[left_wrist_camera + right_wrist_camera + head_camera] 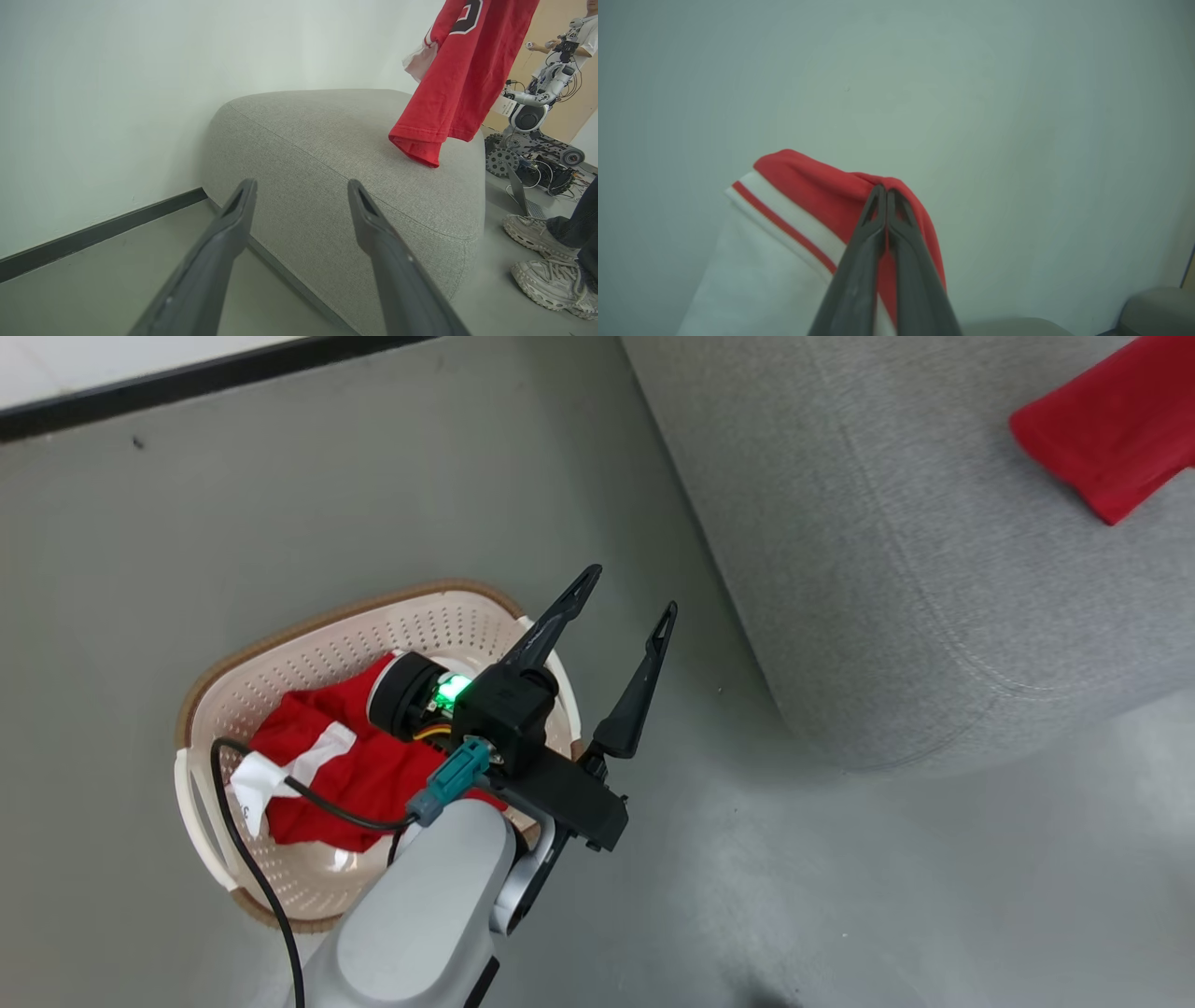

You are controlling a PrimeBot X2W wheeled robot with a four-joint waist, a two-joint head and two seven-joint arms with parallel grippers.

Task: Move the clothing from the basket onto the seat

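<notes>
Pinching a red garment in the right gripper, pressed together on the fabric. Hanging lengthwise, straight down over the seat, hem low above it. Spread and empty at the basket rim with the left gripper; more clothing inside.

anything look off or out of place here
Nothing spilled or damaged. One red garment lies crumpled in the basket, the open left end effector near it. The other garment dangles over the sofa, pinched by the shut right end effector.
</notes>
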